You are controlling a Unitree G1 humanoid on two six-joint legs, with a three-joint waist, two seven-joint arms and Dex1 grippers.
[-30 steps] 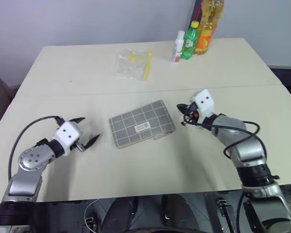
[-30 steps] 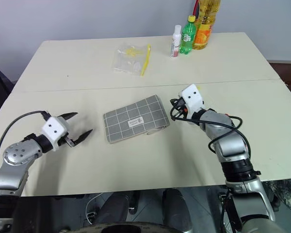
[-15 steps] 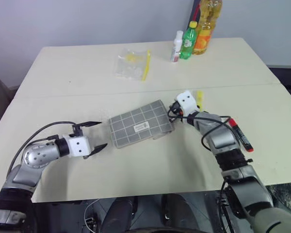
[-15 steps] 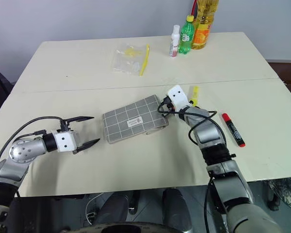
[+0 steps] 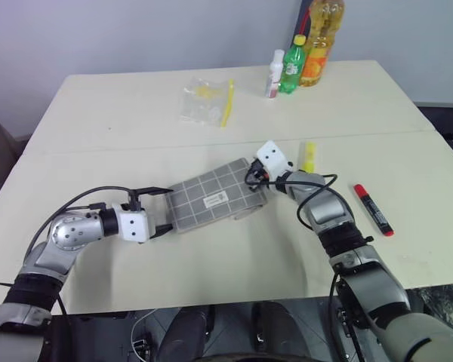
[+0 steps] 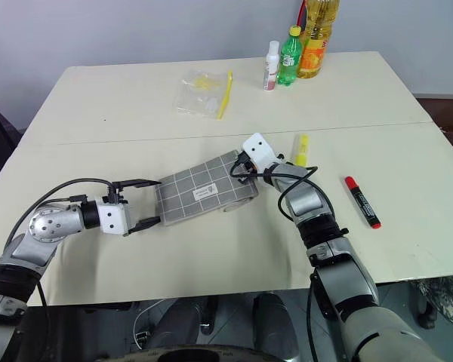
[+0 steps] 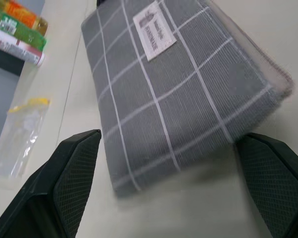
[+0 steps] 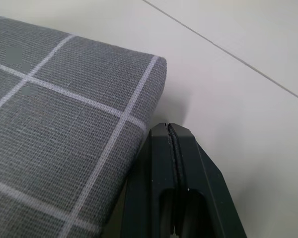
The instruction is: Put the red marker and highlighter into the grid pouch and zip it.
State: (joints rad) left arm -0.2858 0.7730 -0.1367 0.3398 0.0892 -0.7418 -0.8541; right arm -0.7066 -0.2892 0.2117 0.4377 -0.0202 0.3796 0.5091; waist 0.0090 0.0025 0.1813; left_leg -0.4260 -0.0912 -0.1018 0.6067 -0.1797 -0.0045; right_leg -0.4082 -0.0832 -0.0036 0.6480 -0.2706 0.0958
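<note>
The grid pouch [image 5: 215, 197] lies flat in the middle of the table, label up. My left gripper [image 5: 161, 210] is open, and the pouch's left end [image 7: 179, 94] sits between its two fingers [image 7: 64, 183]. My right gripper [image 5: 251, 175] is shut, its tips [image 8: 171, 134] resting beside the pouch's far right corner [image 8: 64, 99] with nothing seen between them. The yellow highlighter [image 5: 309, 156] lies just right of that gripper. Farther right, near my right forearm, lies the red marker [image 5: 374, 210], cap toward the far side.
A clear bag with a yellow strip [image 5: 208, 99] lies at the back of the table. A white bottle [image 5: 275, 72], a green bottle [image 5: 294, 64] and an orange bottle [image 5: 318, 45] stand at the far edge. A seam [image 5: 98, 147] crosses the table.
Both arms closed in on the pouch: the left gripper moved right and rolled to straddle its left end, while the right moved left to its far corner, uncovering the highlighter and marker.
</note>
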